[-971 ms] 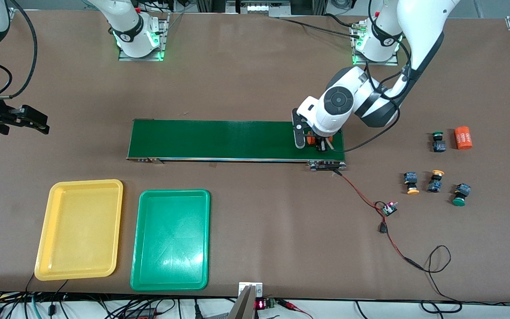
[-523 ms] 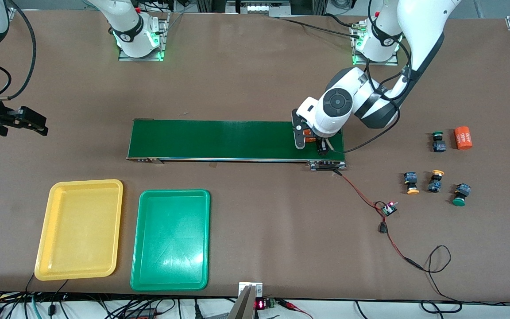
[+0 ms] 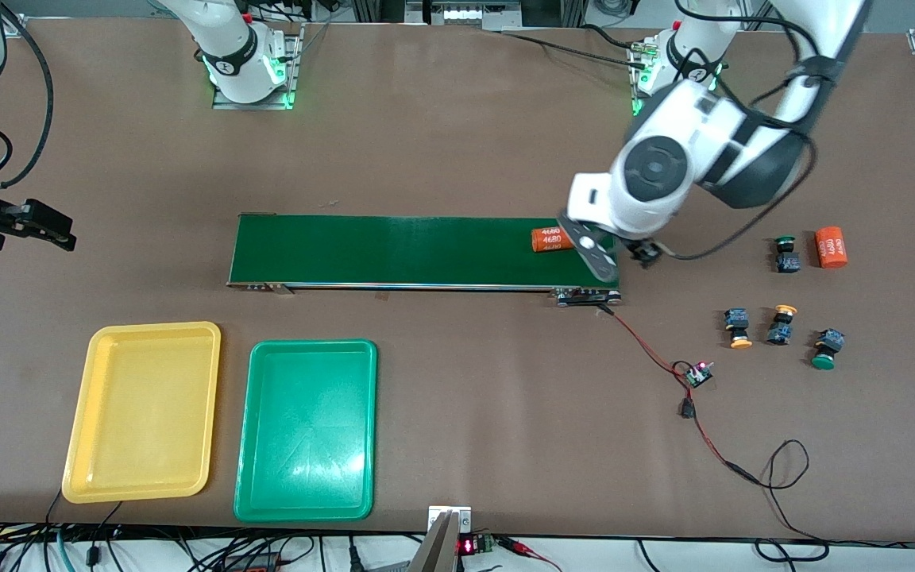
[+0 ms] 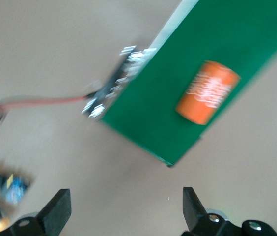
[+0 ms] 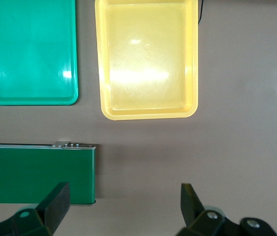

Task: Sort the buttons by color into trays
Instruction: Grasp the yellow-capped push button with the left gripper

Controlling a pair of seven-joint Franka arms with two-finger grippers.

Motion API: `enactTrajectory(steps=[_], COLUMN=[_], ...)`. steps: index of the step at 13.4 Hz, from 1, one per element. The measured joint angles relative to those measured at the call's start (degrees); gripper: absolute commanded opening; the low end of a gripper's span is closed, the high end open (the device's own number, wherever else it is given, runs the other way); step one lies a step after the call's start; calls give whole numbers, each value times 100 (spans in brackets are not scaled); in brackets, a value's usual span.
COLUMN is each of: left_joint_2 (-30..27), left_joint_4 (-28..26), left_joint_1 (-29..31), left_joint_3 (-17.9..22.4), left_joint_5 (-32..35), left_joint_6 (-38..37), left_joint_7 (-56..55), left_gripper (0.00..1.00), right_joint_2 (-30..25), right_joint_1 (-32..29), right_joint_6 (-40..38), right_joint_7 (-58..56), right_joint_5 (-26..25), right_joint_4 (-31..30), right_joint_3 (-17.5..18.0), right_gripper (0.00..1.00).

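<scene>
Brown matte tabletop (image 3: 457, 143) fills the front view, with both arm bases bolted along its upper edge and cable clutter along the edge nearest the front camera.

Left gripper (image 3: 623, 258): raised over the conveyor belt's (image 3: 394, 250) end toward the left arm's end of the table, fingers (image 4: 55, 214) spread wide, holding nothing. Just beside it an orange cylinder printed "4680" (image 3: 550, 238) lies on its side on the belt, clear of the fingers. A red-and-black wire (image 3: 648, 349) runs from that belt end to a small circuit board (image 3: 697, 373) and on toward the front edge.

Buttons, all on bare table toward the left arm's end, none in a tray:
- green-capped button (image 3: 785, 253), just beside a second orange cylinder (image 3: 830, 246);
- two yellow-capped buttons (image 3: 738, 327), side by side, nearer the front camera;
- second green-capped button (image 3: 826, 349), beside them.

Yellow tray (image 3: 76, 445) and green tray (image 3: 255, 477) sit side by side toward the right arm's end, nearer the front camera than the belt.

Right gripper (image 3: 36, 222): waiting in the air at the right arm's end of the table, fingers (image 5: 55, 201) spread, nothing between them.
</scene>
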Motion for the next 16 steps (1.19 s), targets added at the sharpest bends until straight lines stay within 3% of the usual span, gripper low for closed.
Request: enactTrajectory(steps=[3,6,10,13,16], left_joint_2=[89,245,994,1465,1648], left_joint_4=[161,319,783,721,310], left_joint_1=[526,1092,1572,1639,1761], left_joint_3=[186,306,567,877,982], left_joint_5=[0,-1,-1,82,317], left_joint_6=[3,7,13,684,1516], left_joint_7=[-1275,-1534,-1541,-1525,-1527], left_gripper=[100,100,100,100,100], right_joint_2=[-11,-66,-117,-117,-117], right_joint_1=[-12,-12,11,2,-2], right_joint_6=[1,1,0,-1,-1], right_joint_7=[5,-2,0,0,-1], right_joint_5=[53,94,94,94,94], right_joint_4=[1,10,14,13,13], right_joint_3=[-11,27,55,37,36], right_gripper=[100,100,100,100,100])
